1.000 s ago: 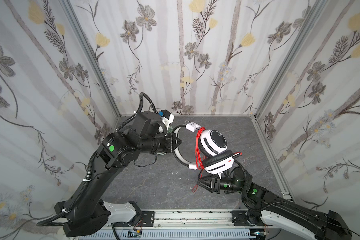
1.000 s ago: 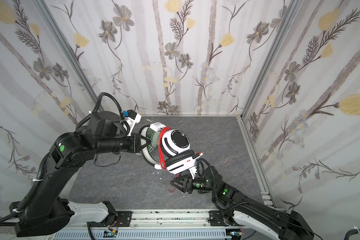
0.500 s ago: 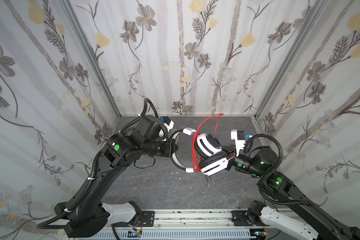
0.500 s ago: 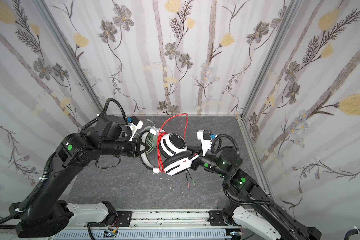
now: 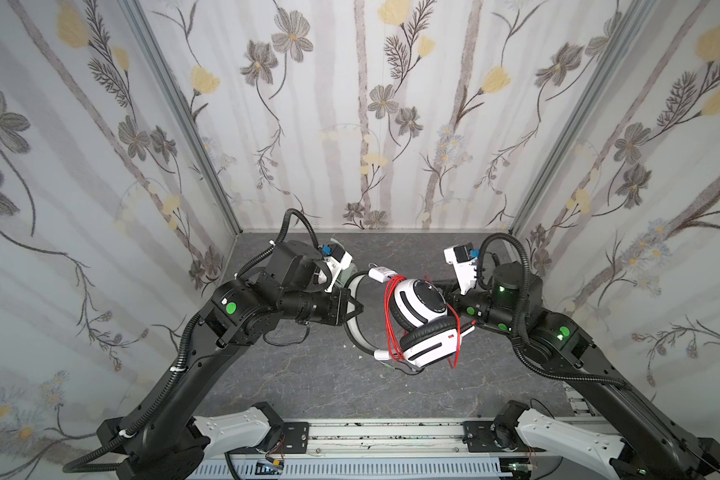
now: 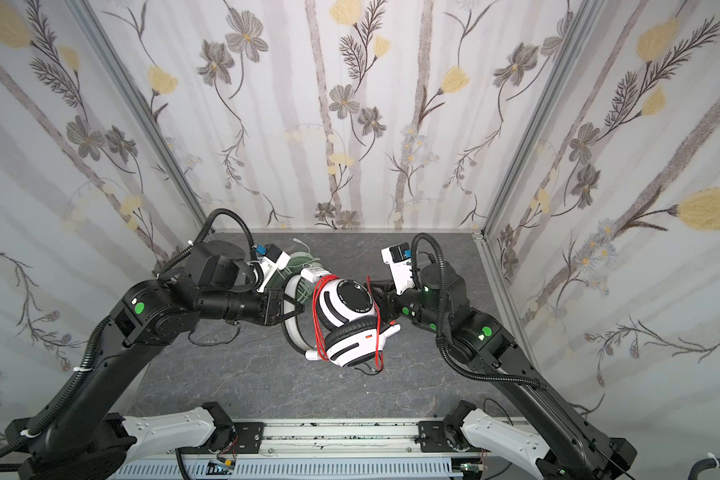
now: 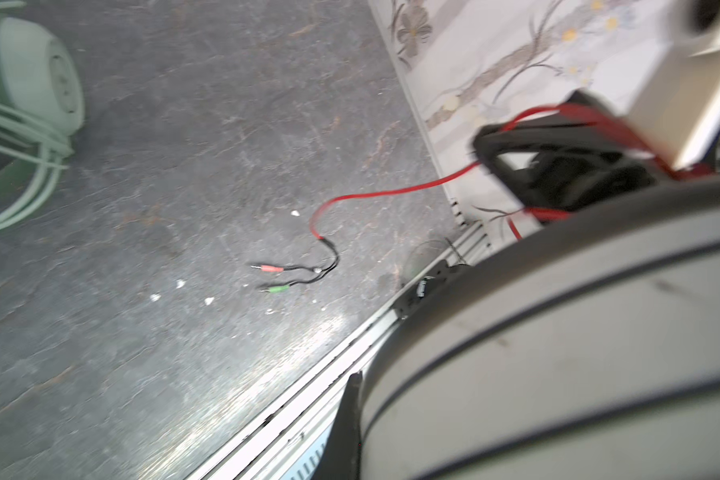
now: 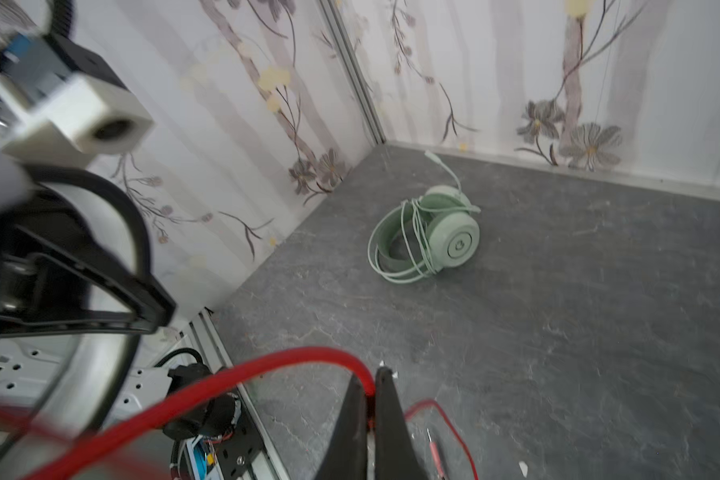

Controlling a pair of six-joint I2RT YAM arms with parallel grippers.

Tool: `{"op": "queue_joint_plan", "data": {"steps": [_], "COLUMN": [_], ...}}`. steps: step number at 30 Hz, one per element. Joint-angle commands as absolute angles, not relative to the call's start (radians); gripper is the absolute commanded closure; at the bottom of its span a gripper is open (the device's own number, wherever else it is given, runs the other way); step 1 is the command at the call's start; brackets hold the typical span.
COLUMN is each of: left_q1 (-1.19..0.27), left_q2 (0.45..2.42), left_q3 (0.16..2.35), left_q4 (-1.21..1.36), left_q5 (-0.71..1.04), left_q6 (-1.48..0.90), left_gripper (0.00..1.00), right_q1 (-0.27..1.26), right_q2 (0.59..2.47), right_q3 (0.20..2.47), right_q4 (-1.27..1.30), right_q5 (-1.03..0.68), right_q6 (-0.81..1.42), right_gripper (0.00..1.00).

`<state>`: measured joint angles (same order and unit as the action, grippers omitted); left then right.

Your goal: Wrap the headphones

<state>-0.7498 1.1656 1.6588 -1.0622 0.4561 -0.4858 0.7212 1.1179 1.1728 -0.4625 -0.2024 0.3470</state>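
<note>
1. The right gripper (image 8: 371, 382) has been swung within the last second from low in front of the white headset (image 5: 420, 307) up to its right side. Its jaws, part open a second ago, are now closed tight on the red cord (image 8: 292, 356).
2. The loop of cord that was lifted high above the cups half a second ago has been drawn down. It is now laid across both cups as a further turn, apart from the turns already bunched where the cups meet the headband (image 5: 352, 332).
3. The left gripper (image 5: 356, 309) is kept shut on the headband. The white headset is thus held between the two arms over the middle of the floor (image 5: 308, 374). Its lower cup is clear of the floor.
4. A short tail of cord is left unwound and ends in the plugs (image 7: 273, 269), which lie on the floor below the headset.
5. The mint headset (image 8: 429, 232) lies on the floor near the back left corner, well apart from both grippers. Its own cord is wound round it, so that half of the task is judged done.
6. The wrapping of the white headset is judged nearly complete, with only the tail left to be wound or tucked. The newest turn hangs slack at the lower cup, so it may slip off if the cord is let go too soon.
</note>
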Motion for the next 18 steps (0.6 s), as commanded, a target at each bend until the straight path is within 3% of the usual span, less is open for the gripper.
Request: {"op": "queue_joint_plan", "data": {"steps": [1, 8, 18], "left_q1": [-0.748, -0.746, -0.723], "left_q2": [1.149, 1.116, 1.154], "left_q3": [1.693, 1.729, 1.794], "left_q4": [-0.923, -0.973, -0.948], "left_q5": [0.58, 0.52, 0.46], "left_q6": [-0.537, -0.543, -0.511], "left_gripper": [1.0, 1.0, 1.0], "right_q1": [0.72, 0.719, 0.72], "right_q2": [1.14, 1.183, 1.083], "right_q3": [1.206, 1.197, 0.903], "right_q4": [-0.455, -0.388, -0.295], "right_q5": [-0.198, -0.252, -0.32], "right_q6": [0.347, 0.382, 0.48], "right_gripper": [1.0, 1.0, 0.98]}}
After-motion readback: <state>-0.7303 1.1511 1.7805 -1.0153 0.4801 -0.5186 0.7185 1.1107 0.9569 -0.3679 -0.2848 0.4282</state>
